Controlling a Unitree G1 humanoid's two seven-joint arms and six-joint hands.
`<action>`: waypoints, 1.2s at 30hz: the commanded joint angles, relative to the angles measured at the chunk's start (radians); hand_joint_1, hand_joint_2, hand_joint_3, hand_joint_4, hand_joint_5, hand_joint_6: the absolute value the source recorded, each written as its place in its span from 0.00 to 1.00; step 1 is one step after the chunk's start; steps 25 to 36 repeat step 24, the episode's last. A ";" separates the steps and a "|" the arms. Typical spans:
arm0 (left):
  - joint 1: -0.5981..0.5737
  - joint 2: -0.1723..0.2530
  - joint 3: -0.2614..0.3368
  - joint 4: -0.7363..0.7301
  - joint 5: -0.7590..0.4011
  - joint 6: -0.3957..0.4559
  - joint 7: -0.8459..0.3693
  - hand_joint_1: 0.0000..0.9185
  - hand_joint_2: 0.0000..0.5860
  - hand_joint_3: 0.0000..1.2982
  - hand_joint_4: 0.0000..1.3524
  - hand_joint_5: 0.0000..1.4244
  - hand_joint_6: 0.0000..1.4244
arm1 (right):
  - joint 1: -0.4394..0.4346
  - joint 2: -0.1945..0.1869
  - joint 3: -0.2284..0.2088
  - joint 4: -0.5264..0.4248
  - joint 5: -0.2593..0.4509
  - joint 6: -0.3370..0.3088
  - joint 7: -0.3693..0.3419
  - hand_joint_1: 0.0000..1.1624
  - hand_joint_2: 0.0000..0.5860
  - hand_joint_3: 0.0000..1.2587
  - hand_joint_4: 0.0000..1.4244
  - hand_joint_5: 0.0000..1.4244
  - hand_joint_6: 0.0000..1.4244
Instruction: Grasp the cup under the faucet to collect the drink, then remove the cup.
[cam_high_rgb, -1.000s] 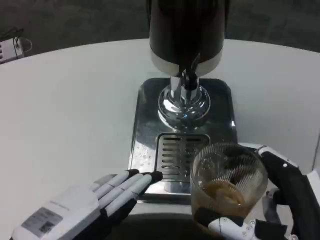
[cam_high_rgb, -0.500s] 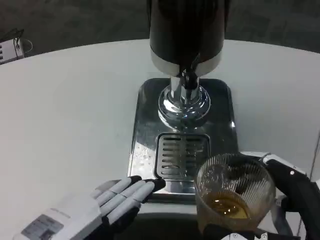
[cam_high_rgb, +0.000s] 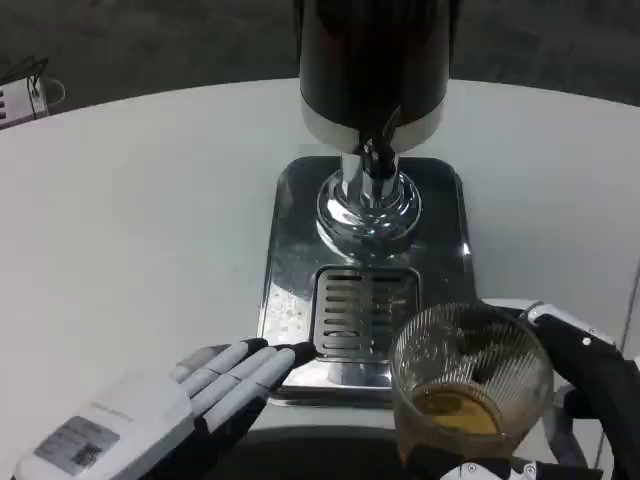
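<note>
The cup (cam_high_rgb: 470, 385), a clear ribbed glass, sits at the lower right of the frame, off the drip grille and in front of the tray's front right corner, hiding it from view. It holds a shallow layer of amber drink at its bottom. The right hand (cam_high_rgb: 585, 400) grips it: black and white fingers wrap the cup's right side, and a fingertip shows at its base on the frame's bottom edge. Whether the cup stands on the desk or is held just above it cannot be told from this angle.

The left hand (cam_high_rgb: 170, 410) lies at the lower left, back upward, fingers straight and pressed together side by side, holding nothing. Its dark fingertips reach the front left edge of the steel tray (cam_high_rgb: 295, 260) and appear to touch it.

The tray occupies the centre of the frame on the white desk (cam_high_rgb: 130, 220). Its slotted grille (cam_high_rgb: 362, 312) lies in the front half, with small droplets on the tray surface to the grille's left. Behind the grille rises a chromed pedestal (cam_high_rgb: 368, 208), carrying the dark dispenser body (cam_high_rgb: 372, 60) at the top centre. The faucet (cam_high_rgb: 378, 150) hangs from the dispenser's lower front, above the pedestal.

A small white device with cables (cam_high_rgb: 22, 95) lies at the upper left edge.
</note>
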 joint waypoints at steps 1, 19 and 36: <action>0.003 -0.005 0.007 0.016 0.012 0.009 -0.005 0.00 0.13 0.00 0.00 0.00 0.02 | -0.015 0.007 -0.004 -0.004 0.018 -0.043 0.005 0.84 0.37 0.92 0.99 1.00 1.00; -0.004 -0.013 0.002 0.022 0.019 0.025 -0.004 0.00 0.13 0.00 0.00 0.00 0.02 | -0.045 0.012 -0.017 0.012 0.025 -0.040 0.016 0.83 0.37 0.92 0.98 1.00 1.00; -0.005 -0.014 0.002 0.021 0.021 0.029 -0.007 0.00 0.13 0.00 0.00 0.00 0.02 | -0.046 0.012 -0.023 0.013 0.030 -0.040 0.018 0.83 0.37 0.92 0.98 1.00 1.00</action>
